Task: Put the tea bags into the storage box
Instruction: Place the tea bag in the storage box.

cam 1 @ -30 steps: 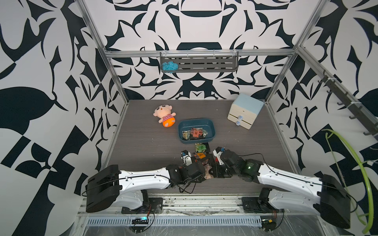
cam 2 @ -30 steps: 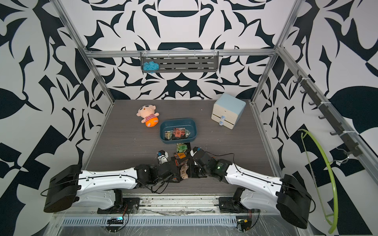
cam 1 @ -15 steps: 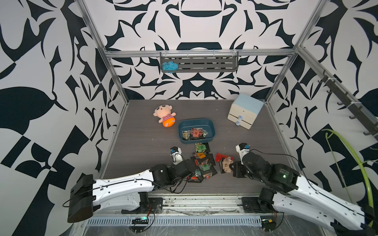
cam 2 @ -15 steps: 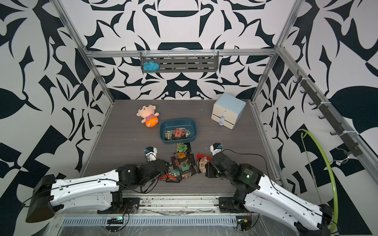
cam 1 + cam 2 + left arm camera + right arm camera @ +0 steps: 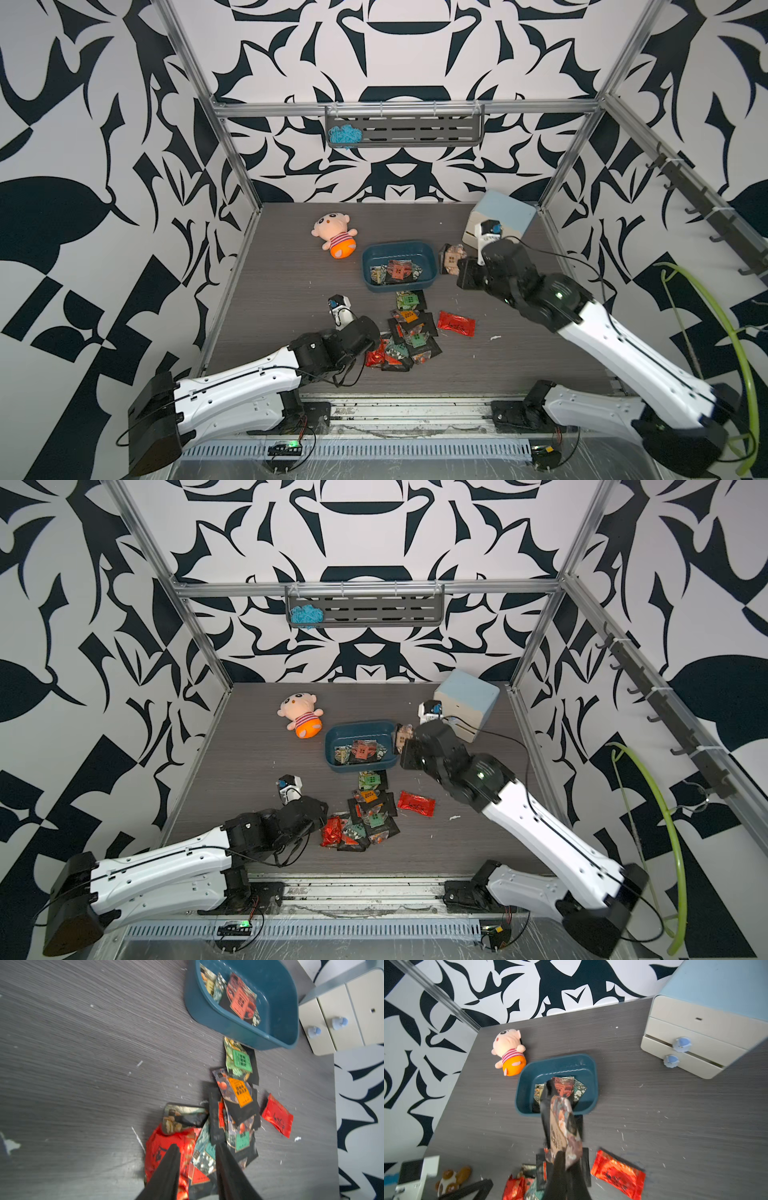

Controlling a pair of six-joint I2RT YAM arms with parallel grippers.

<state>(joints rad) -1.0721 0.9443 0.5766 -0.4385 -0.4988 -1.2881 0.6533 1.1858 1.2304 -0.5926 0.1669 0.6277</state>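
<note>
Jaws of the left gripper [image 5: 197, 1147] stand slightly spread at the lower centre of both top views, over the near end of a heap of tea bags [image 5: 409, 336] on the worktop [image 5: 291, 270]. One red tea bag [image 5: 456, 323] lies apart, just right of the heap. Beyond, at mid-frame, the storage box [image 5: 399, 287] holds a few sachets [image 5: 397, 270]. At its right rim the right gripper [image 5: 554, 1088] has its jaws pinching a tan-labelled tea bag [image 5: 451, 258]. Farther back sit a plush doll [image 5: 334, 235] and a two-drawer cabinet [image 5: 509, 216].
</note>
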